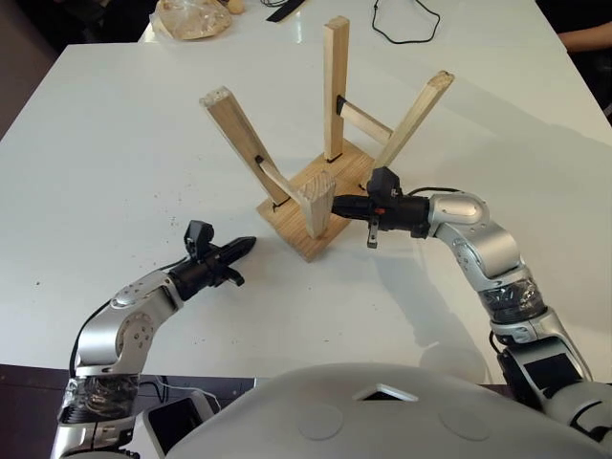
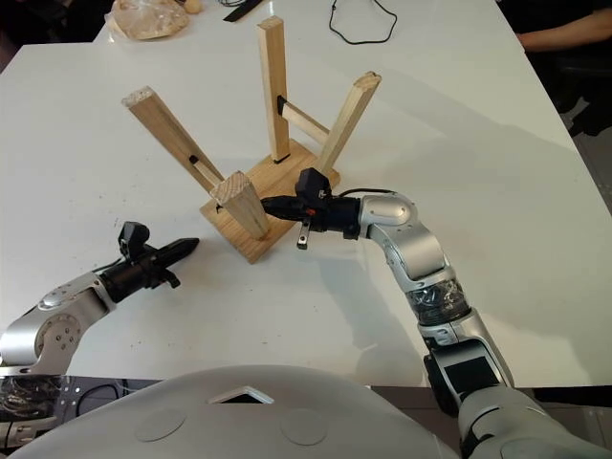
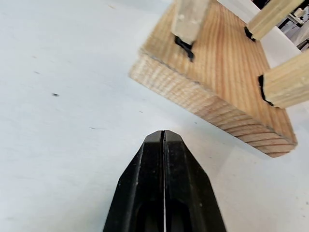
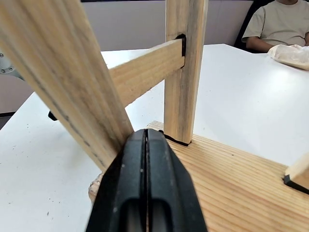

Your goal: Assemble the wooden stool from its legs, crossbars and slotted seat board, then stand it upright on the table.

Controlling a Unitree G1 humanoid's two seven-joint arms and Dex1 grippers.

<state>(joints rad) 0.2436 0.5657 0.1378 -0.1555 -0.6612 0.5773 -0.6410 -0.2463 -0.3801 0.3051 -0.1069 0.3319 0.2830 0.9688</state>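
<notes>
Mid-table (image 1: 115, 143), your stool (image 1: 335, 115) rests upside down on its seat board (image 3: 227, 63). Left gripper (image 1: 244, 247) is pinched closed, empty, near the board's edge. Right gripper (image 1: 337, 203) is closed too, empty, just beside the near leg (image 1: 316, 206).

The white table (image 1: 115, 124) carries the upturned stool (image 1: 330, 86), seat (image 1: 292, 228) down, just ahead of the left gripper's (image 1: 248, 245) closed jaws and right at the right gripper's (image 1: 337, 203). A bag (image 1: 191, 17) lies far beyond both.
</notes>
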